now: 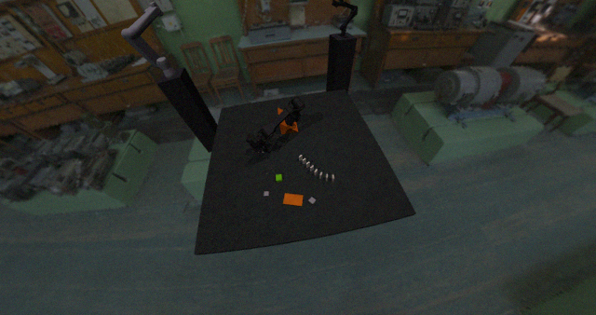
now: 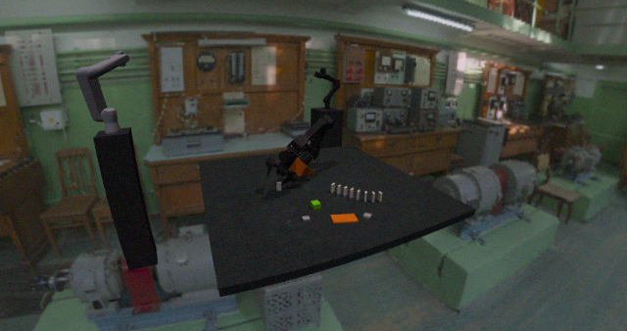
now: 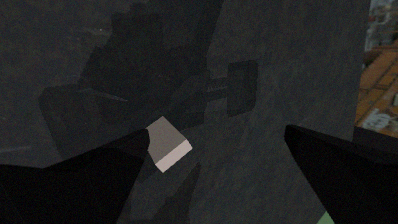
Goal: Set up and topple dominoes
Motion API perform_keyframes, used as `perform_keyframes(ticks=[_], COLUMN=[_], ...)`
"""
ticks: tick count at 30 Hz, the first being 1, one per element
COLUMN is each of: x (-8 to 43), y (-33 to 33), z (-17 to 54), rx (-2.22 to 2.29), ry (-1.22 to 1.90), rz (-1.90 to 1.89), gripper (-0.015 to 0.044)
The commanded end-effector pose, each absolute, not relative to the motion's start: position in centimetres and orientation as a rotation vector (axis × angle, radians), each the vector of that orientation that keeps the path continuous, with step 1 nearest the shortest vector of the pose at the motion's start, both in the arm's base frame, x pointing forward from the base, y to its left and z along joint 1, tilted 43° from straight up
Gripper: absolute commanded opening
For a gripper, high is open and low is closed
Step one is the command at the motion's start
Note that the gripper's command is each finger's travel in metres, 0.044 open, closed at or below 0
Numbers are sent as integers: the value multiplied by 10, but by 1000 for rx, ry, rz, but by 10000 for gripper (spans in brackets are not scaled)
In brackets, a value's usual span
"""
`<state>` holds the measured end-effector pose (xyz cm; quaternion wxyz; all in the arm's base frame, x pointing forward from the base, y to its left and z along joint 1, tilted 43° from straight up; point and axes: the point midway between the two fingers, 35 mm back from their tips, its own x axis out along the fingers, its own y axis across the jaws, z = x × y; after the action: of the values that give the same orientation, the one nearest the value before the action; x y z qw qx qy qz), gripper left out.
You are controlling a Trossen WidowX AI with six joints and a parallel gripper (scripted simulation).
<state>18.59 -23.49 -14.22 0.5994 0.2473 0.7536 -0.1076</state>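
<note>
The pincer (image 1: 258,143) (image 2: 277,170) (image 3: 215,133) is released, its fingers wide apart. The lone domino (image 2: 278,186) (image 3: 170,145) stands near it, toward the tabletop's (image 1: 303,226) (image 2: 274,253) left edge in the exterior view, appearing beside one fingertip; contact is unclear. The row (image 1: 316,171) (image 2: 358,194) stands nearer the right edge.

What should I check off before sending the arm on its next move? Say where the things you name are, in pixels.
1. Standing row (image 1: 316,171) (image 2: 358,194) upright: ok, none of its dominoes has fallen.
2. Jaws apart with nothing between them: ok, wide open.
3. Loose domino (image 2: 278,186) (image 3: 169,142) upright: ok, it stands apart from the row.
4. Loose domino free of the jaws: cannot tell, it overlaps one fingertip in the wrist view and contact is unclear.
5. Missing dominoes placed at the row ends: not ok, the loose one is away from both ends.
6. Green block (image 1: 278,177) (image 2: 315,204) off the row: ok, a gap separates them.
</note>
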Motion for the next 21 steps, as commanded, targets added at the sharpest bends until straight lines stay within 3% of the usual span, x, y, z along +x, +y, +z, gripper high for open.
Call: perform_keyframes(ticks=[1, 21], x=[169, 171], y=[-258, -249], z=[-97, -108], rx=[683, 683], ry=[1394, 1394], rz=[433, 433], gripper=[440, 440])
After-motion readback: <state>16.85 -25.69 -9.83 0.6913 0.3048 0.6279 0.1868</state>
